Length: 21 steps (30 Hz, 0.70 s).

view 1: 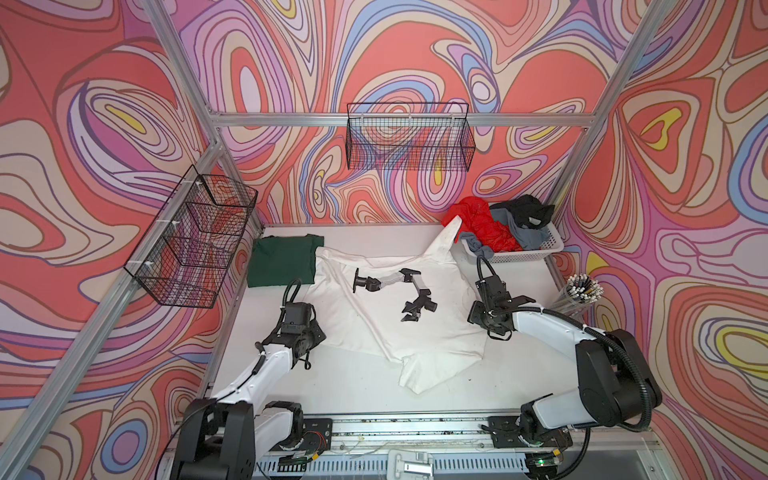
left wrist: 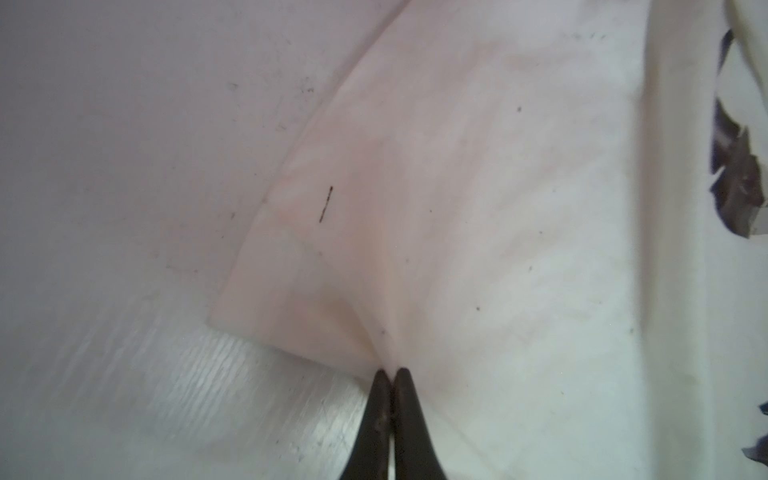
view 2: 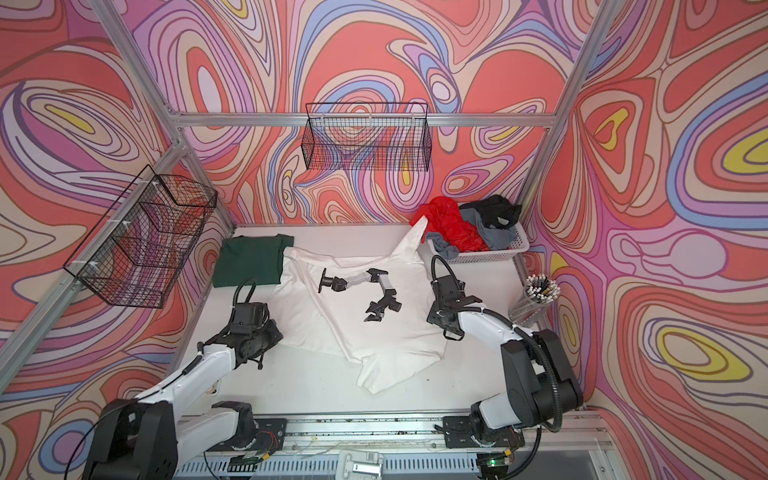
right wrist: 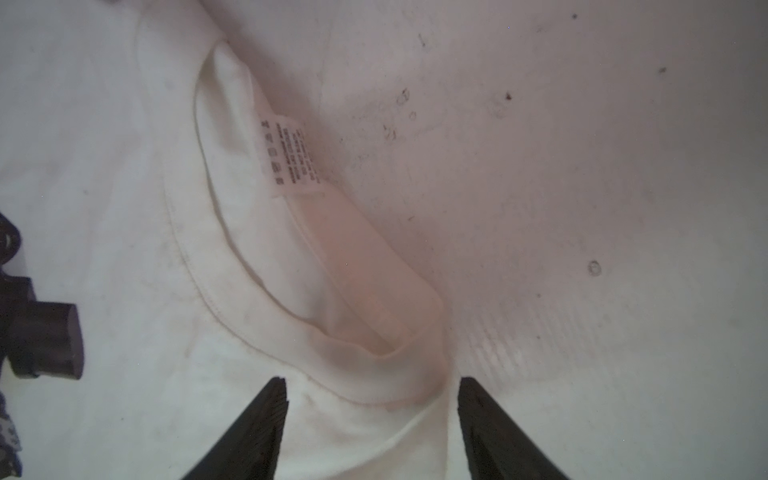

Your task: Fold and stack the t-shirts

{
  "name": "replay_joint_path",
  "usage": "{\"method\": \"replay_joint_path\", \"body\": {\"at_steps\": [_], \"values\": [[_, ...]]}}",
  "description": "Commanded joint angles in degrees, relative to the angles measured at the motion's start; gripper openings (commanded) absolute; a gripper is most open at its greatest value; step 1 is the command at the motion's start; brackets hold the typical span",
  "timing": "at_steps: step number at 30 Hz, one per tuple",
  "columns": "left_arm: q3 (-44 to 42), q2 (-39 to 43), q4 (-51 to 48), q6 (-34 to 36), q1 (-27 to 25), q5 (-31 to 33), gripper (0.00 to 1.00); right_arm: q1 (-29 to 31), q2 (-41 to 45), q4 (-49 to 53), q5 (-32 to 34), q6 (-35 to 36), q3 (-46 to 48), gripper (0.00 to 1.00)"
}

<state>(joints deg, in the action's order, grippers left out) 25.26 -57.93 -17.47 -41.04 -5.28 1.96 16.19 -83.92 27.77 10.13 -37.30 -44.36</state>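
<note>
A white t-shirt (view 1: 374,328) (view 2: 328,332) with a black chest print (view 1: 395,297) lies spread and crumpled across the table in both top views. My left gripper (left wrist: 390,371) is shut on the shirt's edge near a corner, and the cloth puckers at its tips. My right gripper (right wrist: 372,386) is open, its jaws standing on either side of a fold of cloth just below the collar (right wrist: 332,332) and its label (right wrist: 291,153). A folded dark green t-shirt (view 1: 282,259) lies at the back left. Red (view 1: 478,224), grey and black t-shirts fill the basket.
The white perforated basket (view 1: 536,251) stands at the back right, with one sleeve of the white shirt leaning against it. A holder of white-tipped sticks (view 1: 579,291) is at the right edge. Black wire baskets hang on the back wall (view 1: 409,137) and the left wall (view 1: 195,237).
</note>
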Motion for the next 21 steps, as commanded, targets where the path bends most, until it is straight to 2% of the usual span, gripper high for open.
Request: {"method": "replay_joint_path", "body": {"at_steps": [1, 7, 11, 15, 16, 17, 18, 21], "values": [[0.1, 10.6, -13.2, -4.6, -0.7, 5.3, 0.00, -0.3, -0.5, 0.9, 3.0, 0.5, -1.3, 0.69], [0.0, 25.5, -27.7, -7.4, -0.8, 11.3, 0.00, -0.3, 0.1, 2.0, 4.2, 1.9, -2.5, 0.69], [-0.3, 30.7, -32.1, -10.2, -2.4, 13.4, 0.00, -0.3, 0.2, 2.9, 4.5, 2.8, -3.8, 0.69], [0.7, 31.5, -34.4, -11.5, -2.7, 16.6, 0.00, -0.2, 0.6, 3.9, 5.2, 3.5, -4.9, 0.70], [1.2, 31.2, -34.4, -11.3, -2.7, 16.5, 0.09, -0.3, 0.8, 4.1, 5.1, 3.6, -5.1, 0.71], [1.8, 30.8, -34.4, -11.0, -2.7, 16.7, 0.25, -0.3, 1.0, 4.1, 4.8, 3.7, -5.3, 0.73], [2.7, 30.0, -34.4, -10.3, -2.7, 16.7, 0.33, -0.3, 1.1, 3.9, 4.2, 4.0, -5.6, 0.73], [6.9, 27.6, -33.4, -7.8, -2.7, 16.5, 0.49, -0.3, 0.7, 2.7, 2.8, 4.4, -6.4, 0.74]]}}
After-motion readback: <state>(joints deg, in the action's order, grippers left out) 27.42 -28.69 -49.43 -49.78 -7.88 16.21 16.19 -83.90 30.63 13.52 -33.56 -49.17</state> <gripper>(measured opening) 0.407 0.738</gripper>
